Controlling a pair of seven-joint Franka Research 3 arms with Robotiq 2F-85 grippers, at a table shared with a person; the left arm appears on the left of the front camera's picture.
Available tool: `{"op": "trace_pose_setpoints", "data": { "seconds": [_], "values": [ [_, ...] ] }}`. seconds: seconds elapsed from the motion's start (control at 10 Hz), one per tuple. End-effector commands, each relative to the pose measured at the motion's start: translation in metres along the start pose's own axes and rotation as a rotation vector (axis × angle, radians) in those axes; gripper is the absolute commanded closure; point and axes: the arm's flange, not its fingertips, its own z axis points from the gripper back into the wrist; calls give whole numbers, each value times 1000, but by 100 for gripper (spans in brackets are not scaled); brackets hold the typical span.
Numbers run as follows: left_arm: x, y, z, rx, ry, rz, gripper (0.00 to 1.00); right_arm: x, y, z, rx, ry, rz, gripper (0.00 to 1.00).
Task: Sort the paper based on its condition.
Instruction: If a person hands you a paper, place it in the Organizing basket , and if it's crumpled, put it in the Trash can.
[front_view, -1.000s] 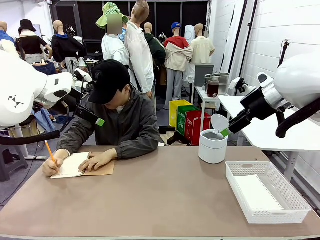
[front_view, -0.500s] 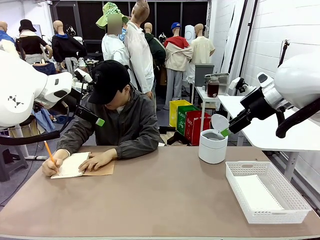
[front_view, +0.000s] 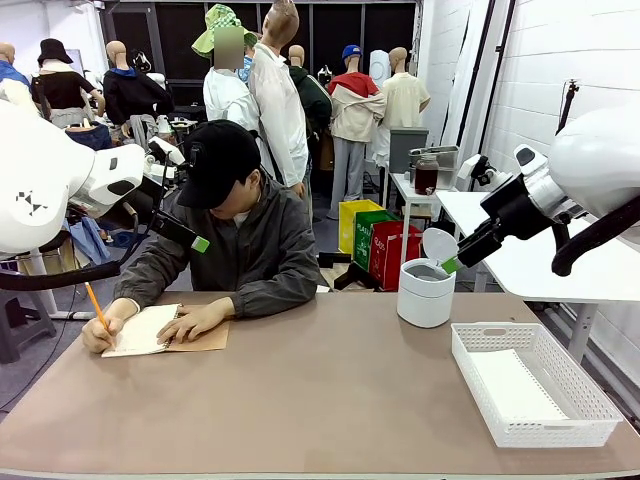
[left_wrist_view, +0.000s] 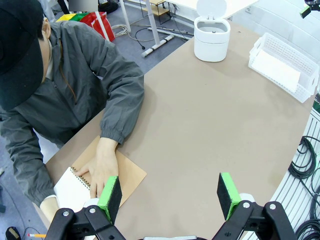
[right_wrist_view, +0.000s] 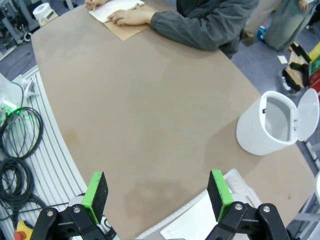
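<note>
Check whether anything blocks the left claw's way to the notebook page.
Yes. The person's hand lies flat on the notebook and the other hand is writing on the page with a pencil. The left claw hangs open above it.

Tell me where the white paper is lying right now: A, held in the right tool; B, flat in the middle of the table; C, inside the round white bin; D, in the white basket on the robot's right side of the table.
D: the paper lies flat inside the white basket, beside the open white bin.
</note>
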Motion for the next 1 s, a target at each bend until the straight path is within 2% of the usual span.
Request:
{"op": "trace_pose_setpoints", "data": {
  "seconds": [0.0,0.9],
  "values": [
    [0,1,1,-7,4,4,0,1,0,0,4,3,5,0],
    [0,1,1,-7,4,4,0,1,0,0,4,3,5,0]
  ]
}}
